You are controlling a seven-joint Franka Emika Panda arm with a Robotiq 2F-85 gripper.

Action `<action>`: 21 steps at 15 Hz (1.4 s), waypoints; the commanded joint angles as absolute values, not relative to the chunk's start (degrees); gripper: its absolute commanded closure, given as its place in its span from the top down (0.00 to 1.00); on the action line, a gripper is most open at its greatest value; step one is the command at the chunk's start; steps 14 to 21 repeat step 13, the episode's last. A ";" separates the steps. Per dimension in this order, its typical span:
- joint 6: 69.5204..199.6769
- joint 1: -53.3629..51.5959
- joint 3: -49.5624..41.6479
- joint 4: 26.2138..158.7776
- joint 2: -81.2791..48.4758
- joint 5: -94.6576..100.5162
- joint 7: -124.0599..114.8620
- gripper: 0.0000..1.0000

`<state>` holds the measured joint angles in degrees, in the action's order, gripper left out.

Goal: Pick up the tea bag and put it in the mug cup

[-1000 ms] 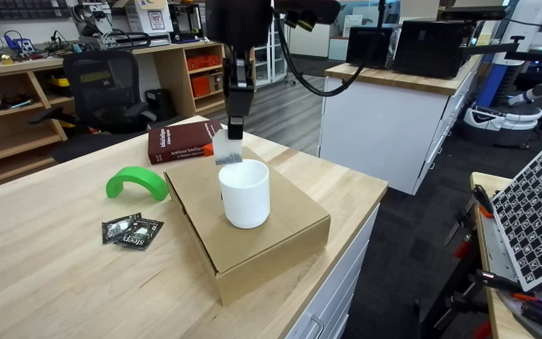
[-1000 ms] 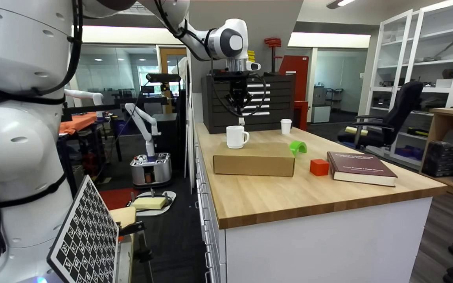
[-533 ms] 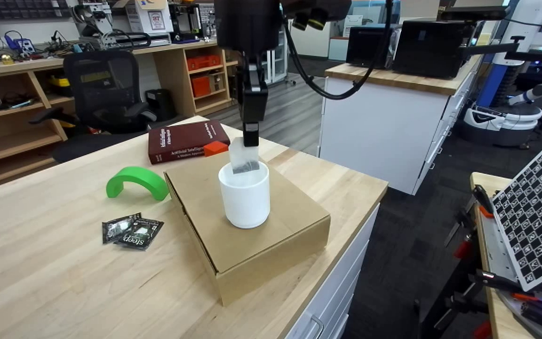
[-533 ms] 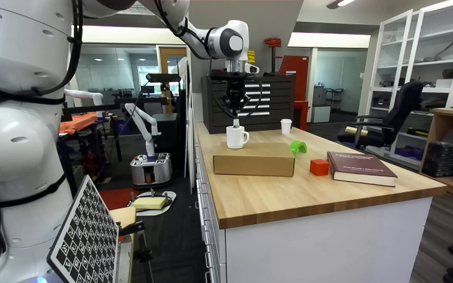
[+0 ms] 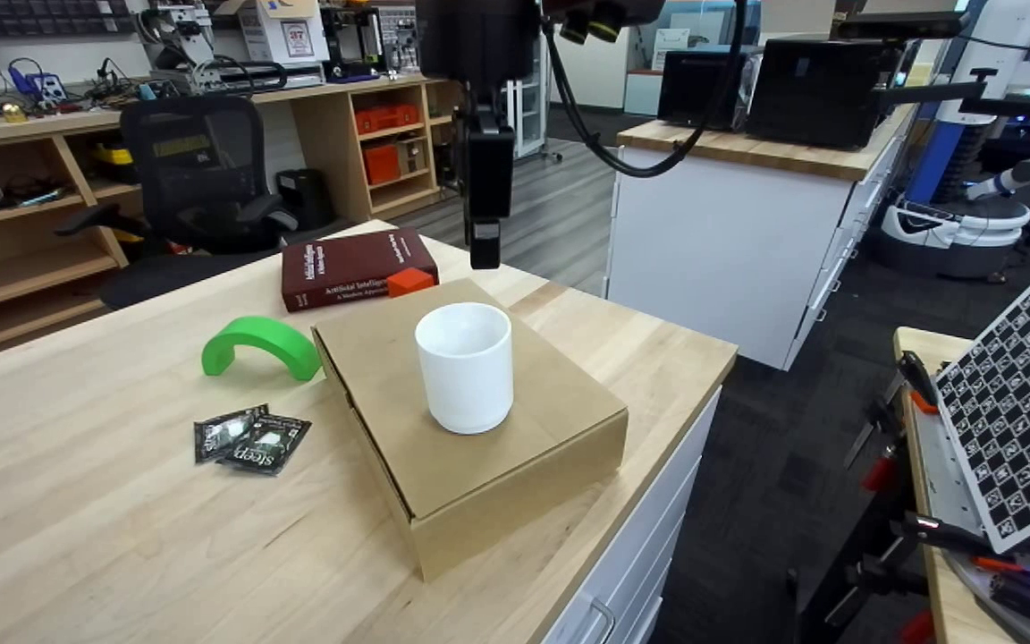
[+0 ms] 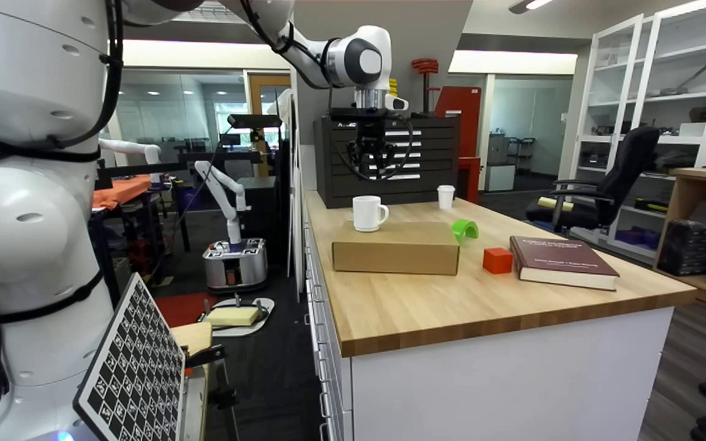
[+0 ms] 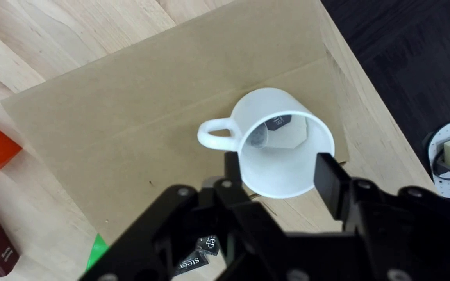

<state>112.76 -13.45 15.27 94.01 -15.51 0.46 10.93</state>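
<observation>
The white mug cup (image 7: 262,105) stands upright on a cardboard box (image 7: 131,97), its handle visible in the wrist view. Inside it lies the tea bag (image 7: 293,134), pale and flat, with a dark tag (image 7: 278,122) beside it. In both exterior views the mug cup (image 5: 468,380) (image 6: 365,214) hides what is within. My gripper (image 7: 277,162) hovers over the mug with its jaws apart and nothing between them. An exterior view has the gripper (image 5: 484,259) above and behind the rim, not touching it.
Black packets (image 5: 256,438) and a green arch (image 5: 260,344) lie on the table beside the box. A red block (image 6: 497,260) sits by a maroon book (image 6: 564,260). A white paper cup (image 6: 445,197) stands farther back, near a dark tool chest (image 6: 334,165).
A second ago the tea bag hung from my shut gripper above the mug; then it was lowered partly inside. Now the gripper has opened and risen, and the tea bag lies in the mug.
</observation>
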 commanded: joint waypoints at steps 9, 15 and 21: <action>112.49 -13.71 13.90 93.83 -15.16 0.42 10.52 0.91; 112.49 -13.71 13.90 93.85 -15.14 0.42 10.48 0.91; 112.49 -13.71 13.90 93.85 -15.14 0.42 10.48 0.91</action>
